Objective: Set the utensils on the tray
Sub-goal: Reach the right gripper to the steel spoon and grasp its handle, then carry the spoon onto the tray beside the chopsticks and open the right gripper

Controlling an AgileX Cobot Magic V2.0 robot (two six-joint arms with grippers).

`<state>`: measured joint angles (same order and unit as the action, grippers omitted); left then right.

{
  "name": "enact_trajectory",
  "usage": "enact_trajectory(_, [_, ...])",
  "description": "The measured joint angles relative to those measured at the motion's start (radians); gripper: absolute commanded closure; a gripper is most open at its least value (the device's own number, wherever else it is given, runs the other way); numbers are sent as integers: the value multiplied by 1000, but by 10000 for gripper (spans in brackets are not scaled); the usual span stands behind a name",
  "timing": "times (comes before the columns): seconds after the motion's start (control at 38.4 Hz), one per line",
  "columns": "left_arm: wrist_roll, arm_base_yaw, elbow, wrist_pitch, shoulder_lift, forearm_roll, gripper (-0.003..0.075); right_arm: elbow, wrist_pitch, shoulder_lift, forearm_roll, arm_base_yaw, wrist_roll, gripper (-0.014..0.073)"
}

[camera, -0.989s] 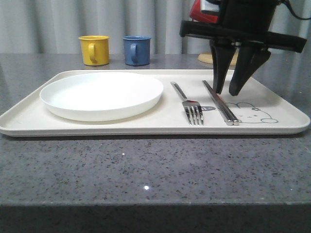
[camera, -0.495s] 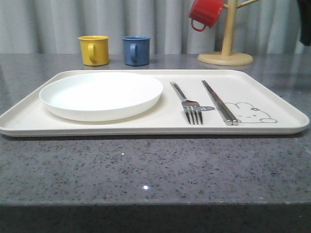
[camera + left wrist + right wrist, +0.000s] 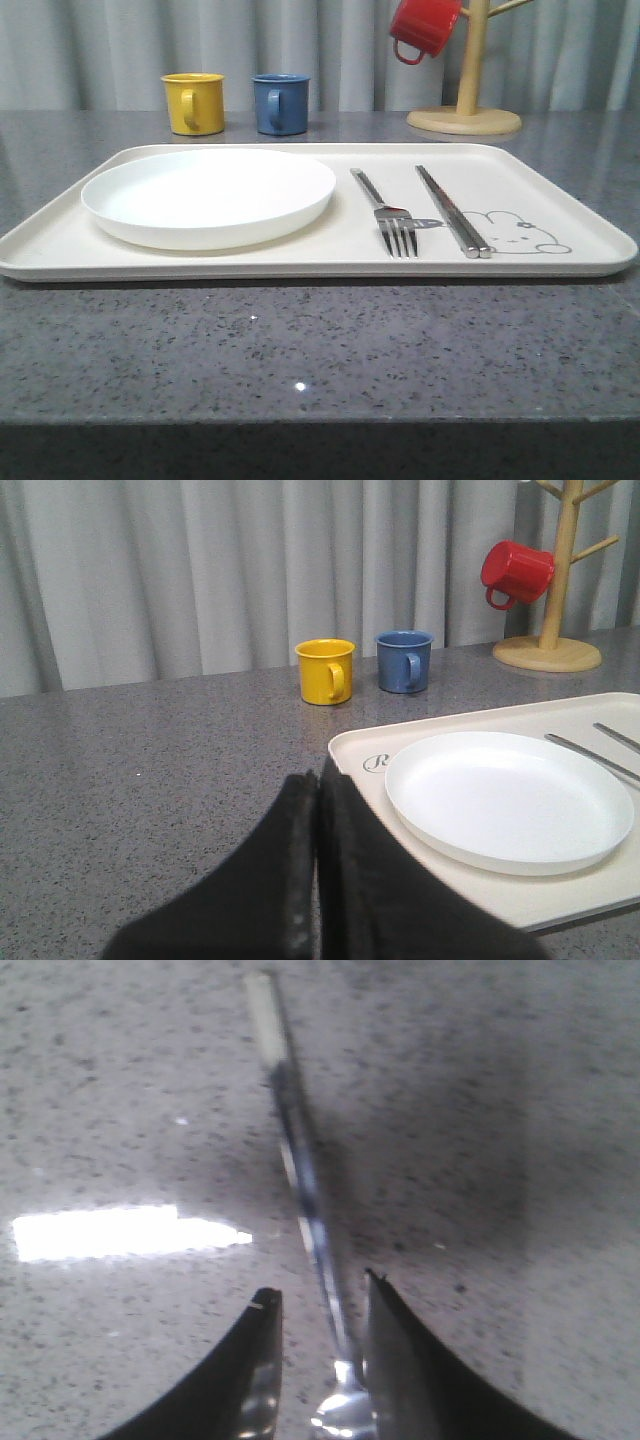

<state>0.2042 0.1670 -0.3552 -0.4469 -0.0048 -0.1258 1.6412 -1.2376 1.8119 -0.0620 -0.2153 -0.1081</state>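
Right hand (image 3: 318,1360): fingers parted, above the spoon (image 3: 300,1195) that lies on the grey counter (image 3: 500,1110), not clamped on it.
Left hand (image 3: 318,880): fingers pressed together, gripping nothing, above the counter beside the tray (image 3: 350,750).
Fork (image 3: 385,212): flat on the tray, right of the white plate (image 3: 208,195).
Chopsticks (image 3: 450,210): paired on the tray, just right of the fork.
Mugs: yellow mug (image 3: 194,102) and blue mug (image 3: 281,103) behind the tray.

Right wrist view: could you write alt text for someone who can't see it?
A silver spoon lies on a speckled grey counter, its handle running away from the camera. The right end effector is open, its two dark fingers above the spoon near the bowl end. The image is blurry, with a bright glare patch on the counter.
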Motion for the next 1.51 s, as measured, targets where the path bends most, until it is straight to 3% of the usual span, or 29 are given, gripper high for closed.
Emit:
enact_trajectory(0.57, [0,0,0,0,0,0,738,0,2,119,-20,0,-22,372])
enact_trajectory(0.81, [0,0,0,0,0,0,738,0,4,119,-14,0,-22,538])
enact_trajectory(1.07, [0,0,0,0,0,0,738,0,7,115,-9,-1,-17,557])
enact_trajectory(1.33, [0,0,0,0,0,0,738,0,8,-8,-19,18,127,557])
enact_trajectory(1.51, [0,0,0,0,0,0,738,0,4,-106,-19,108,184,557])
